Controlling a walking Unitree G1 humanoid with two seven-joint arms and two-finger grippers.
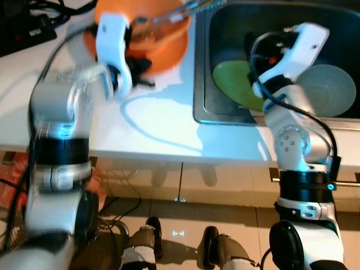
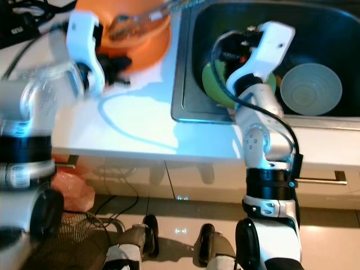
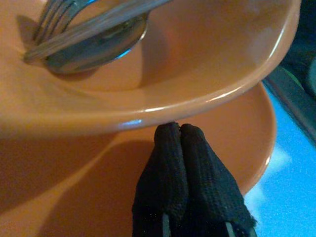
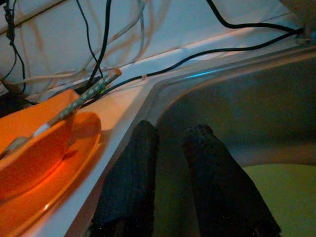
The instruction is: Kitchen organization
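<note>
An orange bowl (image 3: 197,54) stands on an orange plate (image 3: 74,187) at the back of the white counter, with a spoon (image 3: 94,52) and a fork (image 3: 54,15) lying inside it. My left gripper (image 3: 178,129) is shut and empty. Its tips sit just under the bowl's rim, above the plate. In the sink (image 1: 225,112) lie a green plate (image 1: 233,81) and a pale bowl (image 2: 311,89). My right gripper (image 4: 170,136) is held over the sink near its left wall, above the green plate. It is open by a narrow gap, with nothing between its fingers.
The white counter (image 1: 157,118) runs left of the sink, its front edge close to my body. Cables (image 4: 98,49) trail along the back wall, and a black device (image 1: 22,28) sits at the far left. A drawer handle (image 2: 320,181) is below the sink.
</note>
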